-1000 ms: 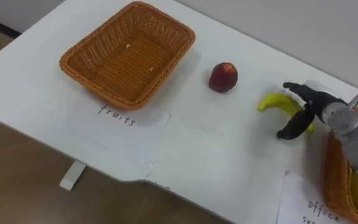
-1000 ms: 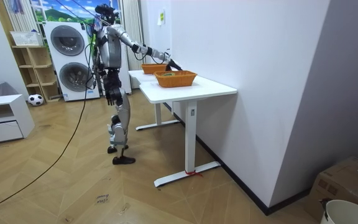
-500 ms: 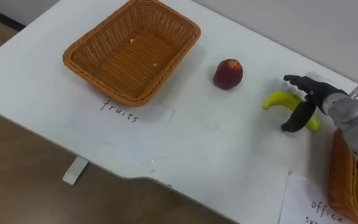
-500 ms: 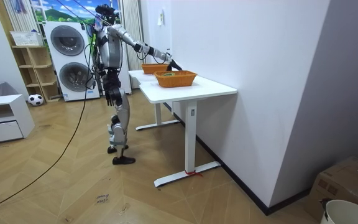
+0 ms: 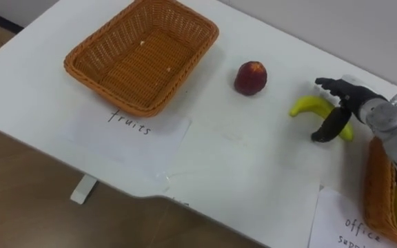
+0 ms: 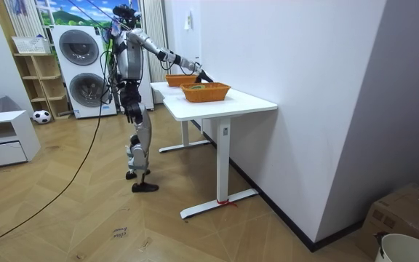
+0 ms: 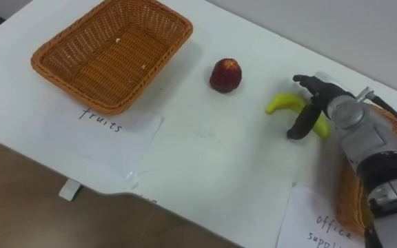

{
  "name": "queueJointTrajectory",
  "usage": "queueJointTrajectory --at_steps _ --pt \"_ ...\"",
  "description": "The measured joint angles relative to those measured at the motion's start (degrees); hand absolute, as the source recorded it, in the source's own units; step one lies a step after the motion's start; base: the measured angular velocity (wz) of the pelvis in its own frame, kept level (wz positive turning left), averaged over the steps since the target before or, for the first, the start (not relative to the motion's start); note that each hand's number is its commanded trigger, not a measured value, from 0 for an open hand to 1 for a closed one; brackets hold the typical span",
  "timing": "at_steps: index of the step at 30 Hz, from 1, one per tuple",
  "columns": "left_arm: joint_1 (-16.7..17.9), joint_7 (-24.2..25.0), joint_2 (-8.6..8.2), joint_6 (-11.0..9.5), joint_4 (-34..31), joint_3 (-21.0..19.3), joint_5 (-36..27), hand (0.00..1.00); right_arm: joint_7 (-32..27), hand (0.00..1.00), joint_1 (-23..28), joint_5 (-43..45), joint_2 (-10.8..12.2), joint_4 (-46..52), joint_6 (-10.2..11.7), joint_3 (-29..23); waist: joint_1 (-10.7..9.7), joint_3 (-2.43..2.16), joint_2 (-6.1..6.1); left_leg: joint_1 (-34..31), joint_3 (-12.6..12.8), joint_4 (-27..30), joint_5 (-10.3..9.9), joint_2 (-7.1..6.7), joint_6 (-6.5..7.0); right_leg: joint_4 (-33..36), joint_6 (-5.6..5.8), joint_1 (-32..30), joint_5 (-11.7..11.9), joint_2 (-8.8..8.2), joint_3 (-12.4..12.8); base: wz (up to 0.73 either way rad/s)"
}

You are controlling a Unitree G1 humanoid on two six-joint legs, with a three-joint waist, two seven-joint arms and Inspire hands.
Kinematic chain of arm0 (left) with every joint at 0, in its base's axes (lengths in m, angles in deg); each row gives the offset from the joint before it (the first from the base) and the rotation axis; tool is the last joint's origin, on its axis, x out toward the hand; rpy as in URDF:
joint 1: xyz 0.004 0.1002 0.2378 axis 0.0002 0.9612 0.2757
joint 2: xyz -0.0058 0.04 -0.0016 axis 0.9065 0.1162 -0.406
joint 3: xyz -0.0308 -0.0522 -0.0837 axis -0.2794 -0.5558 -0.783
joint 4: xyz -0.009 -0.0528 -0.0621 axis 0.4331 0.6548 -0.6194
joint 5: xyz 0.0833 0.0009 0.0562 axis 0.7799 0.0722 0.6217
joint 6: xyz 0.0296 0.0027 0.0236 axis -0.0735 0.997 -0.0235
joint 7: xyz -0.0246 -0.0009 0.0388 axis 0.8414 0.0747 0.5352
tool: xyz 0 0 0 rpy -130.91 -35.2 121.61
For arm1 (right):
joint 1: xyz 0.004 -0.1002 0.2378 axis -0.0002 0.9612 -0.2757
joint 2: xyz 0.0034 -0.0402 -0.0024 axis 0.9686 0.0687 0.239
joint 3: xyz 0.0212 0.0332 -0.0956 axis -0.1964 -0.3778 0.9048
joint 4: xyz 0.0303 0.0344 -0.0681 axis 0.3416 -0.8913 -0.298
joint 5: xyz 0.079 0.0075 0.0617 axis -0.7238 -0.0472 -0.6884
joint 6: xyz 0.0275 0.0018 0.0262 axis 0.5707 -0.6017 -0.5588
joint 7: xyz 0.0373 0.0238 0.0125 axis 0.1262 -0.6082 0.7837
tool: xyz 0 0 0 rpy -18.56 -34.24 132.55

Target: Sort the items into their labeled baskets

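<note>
My right robot hand [image 5: 351, 102] reached out over the banana [image 5: 306, 106] on the white surface [image 5: 240, 162] — fingers spread past it, thumb hooked down on its near side, not clamped. The red fruit [image 5: 251, 77] lay near — the fruit basket [image 5: 88, 56] well apart.

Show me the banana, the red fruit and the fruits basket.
Banana [image 5: 304, 106]: left eye view, on its bare left end.
Red fruit [image 5: 251, 78]: left eye view, on its middle.
Fruits basket [image 5: 103, 88]: left eye view, on its near rim.
</note>
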Motion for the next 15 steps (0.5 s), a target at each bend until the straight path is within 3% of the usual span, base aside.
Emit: queueJointTrajectory --at_steps 15 --pt "0.10 0.11 0.11 0.03 -0.12 -0.15 -1.10 0.00 2.93 0.00 0.03 -1.49 -0.53 0.32 -0.65 3.93 0.11 -0.49 -0.44 0.16 -0.21 -0.27 0.44 0.11 -0.21 0.12 -0.40 -0.01 0.29 0.09 0.07 0.00"
